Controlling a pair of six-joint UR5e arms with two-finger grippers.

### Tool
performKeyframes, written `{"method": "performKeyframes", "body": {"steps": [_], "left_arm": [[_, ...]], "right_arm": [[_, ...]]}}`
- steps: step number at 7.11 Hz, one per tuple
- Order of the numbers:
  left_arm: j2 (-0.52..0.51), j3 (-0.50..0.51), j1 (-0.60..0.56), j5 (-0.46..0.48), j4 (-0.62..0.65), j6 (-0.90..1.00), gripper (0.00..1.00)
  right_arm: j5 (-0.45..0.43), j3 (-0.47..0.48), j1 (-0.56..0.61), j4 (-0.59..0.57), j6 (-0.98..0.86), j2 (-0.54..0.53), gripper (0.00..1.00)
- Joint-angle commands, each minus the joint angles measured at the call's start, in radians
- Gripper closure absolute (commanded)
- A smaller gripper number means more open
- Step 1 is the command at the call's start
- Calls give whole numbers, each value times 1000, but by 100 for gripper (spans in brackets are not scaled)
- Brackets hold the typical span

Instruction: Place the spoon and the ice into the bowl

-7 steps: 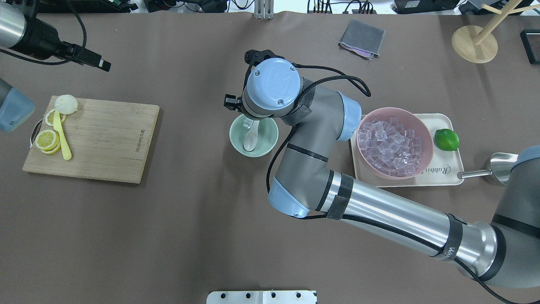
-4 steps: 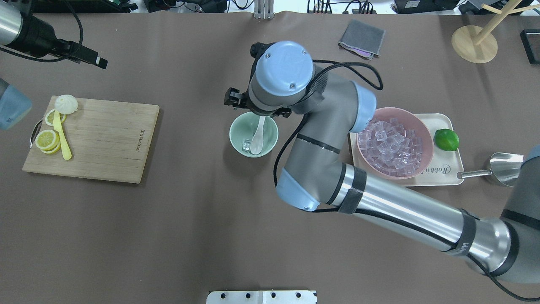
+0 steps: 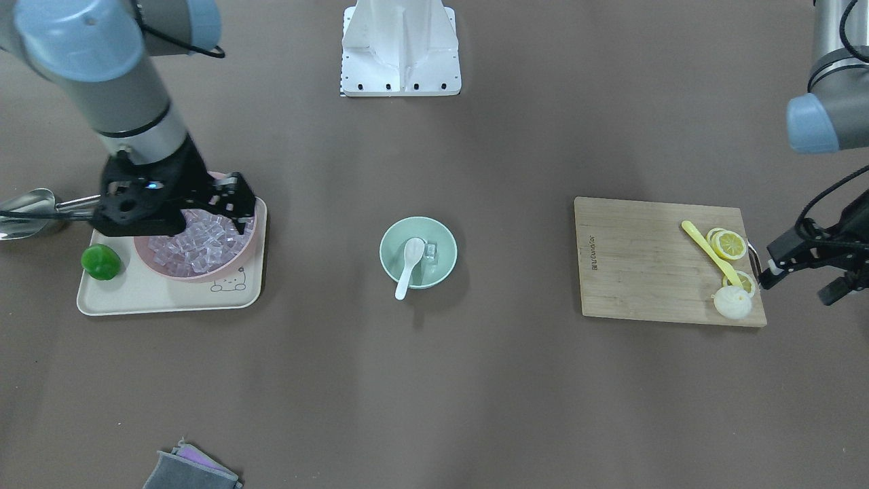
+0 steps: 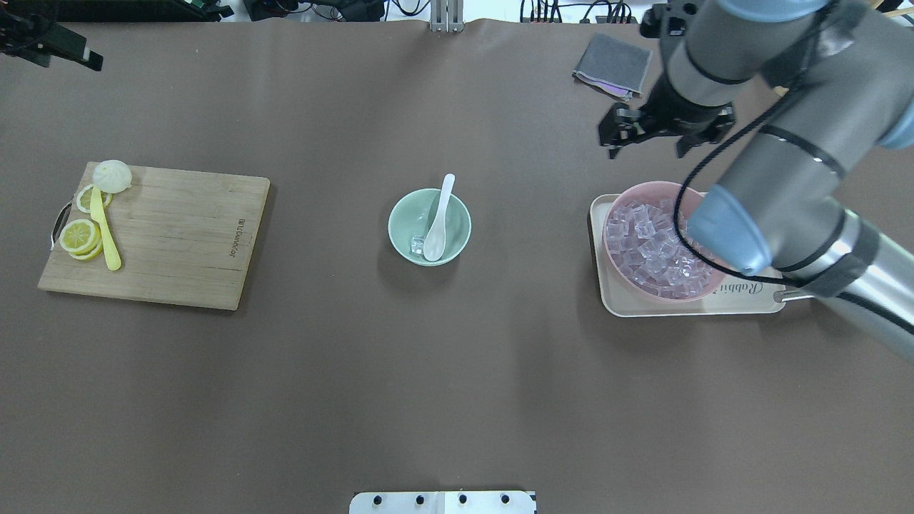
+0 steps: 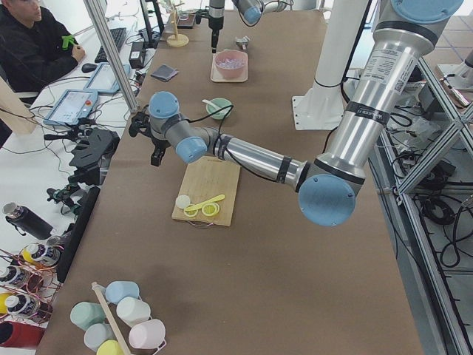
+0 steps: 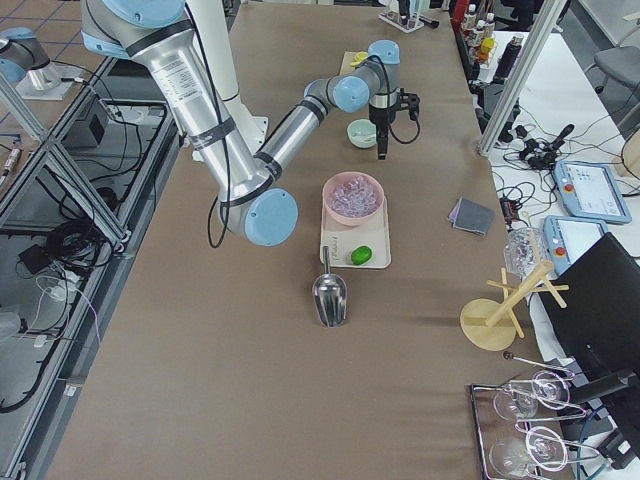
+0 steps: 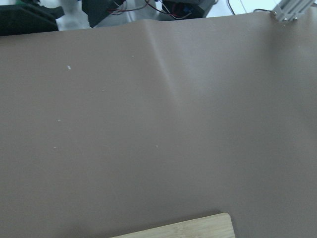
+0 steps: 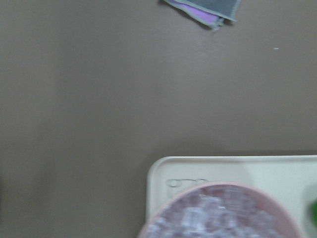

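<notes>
Right gripper (image 4: 648, 139) withdrawn from bowl (image 4: 395, 221) toward tray (image 4: 643, 305), jaws spread | left gripper (image 3: 801, 275) spread | brown table (image 4: 457, 392)

We've got the bowl (image 4: 397, 214) sitting mid-table. The spoon (image 4: 437, 218) is in it, scoop down inside and handle leaning over the far rim. One ice cube (image 4: 417, 245) lies in there too, just beside the scoop on the robot's left. Off to the robot's right is a tray (image 4: 714, 303) carrying a bigger bowl (image 4: 635, 190) and a lime (image 3: 100, 262) beside it. A scoop (image 3: 26, 210) lies past the tray's outer end, with a cloth (image 4: 614, 63) farther back. Way over left there's a cutting board (image 4: 171, 235) with lemon slices (image 4: 77, 236) on its outer end.
</notes>
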Motion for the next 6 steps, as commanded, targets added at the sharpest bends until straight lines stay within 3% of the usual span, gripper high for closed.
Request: {"method": "performKeyframes", "body": {"steps": [1,4,6], "left_arm": [[76,-61,-105,1,9,25,2],[168,-87,-148,-5,2,25,2],[223,-95,-163,-7,2,55,2]], "right_arm": [[88,25,198,-8,-304,-280,0],[88,-76,320,292,-305,-373,0],[95,-143,370,340,-320,-436,0]]}}
